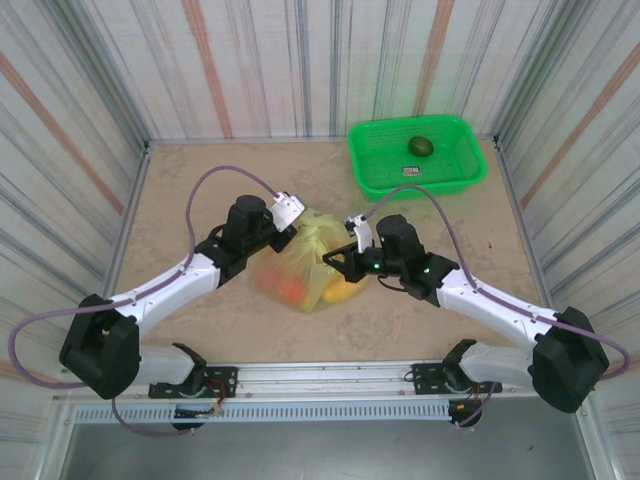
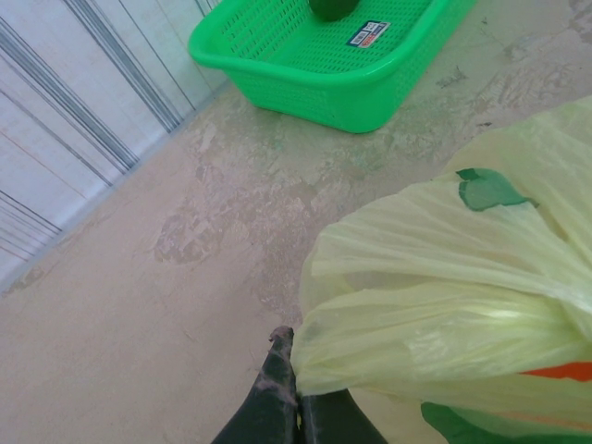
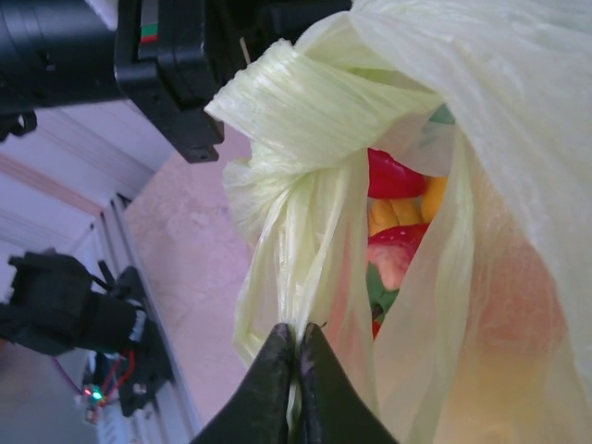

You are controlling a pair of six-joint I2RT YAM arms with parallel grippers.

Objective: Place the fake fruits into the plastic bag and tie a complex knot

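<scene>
Landmark: green basket [image 1: 366,176] [image 2: 305,83] is sitting at the far right of the table [image 1: 180,200].
Basket contents: one dark green fruit [image 1: 420,147] [image 2: 331,7] is lying inside it.
Plastic bag [image 1: 300,262] [image 2: 444,314] [image 3: 518,139]: is resting on the table, nearer the arm bases than the basket and to its left, well apart from it.
Fake fruits in bag [image 1: 290,288] [image 3: 393,176]: red, orange and yellow pieces are showing through the film.
Left gripper [image 1: 292,234] [image 2: 294,359]: is working at the bag's side farther from the basket; jaws are clenched, pinching a fold of the bag's film.
Right gripper [image 1: 336,262] [image 3: 298,338]: is working at the bag's side facing the basket; jaws are pressed together on a gathered strip of the film.
Bunched film [image 3: 264,180]: is gathering into a lump above the right fingertips, with a broad strap band looping over it; cannot tell whether it is forming a finished knot.
</scene>
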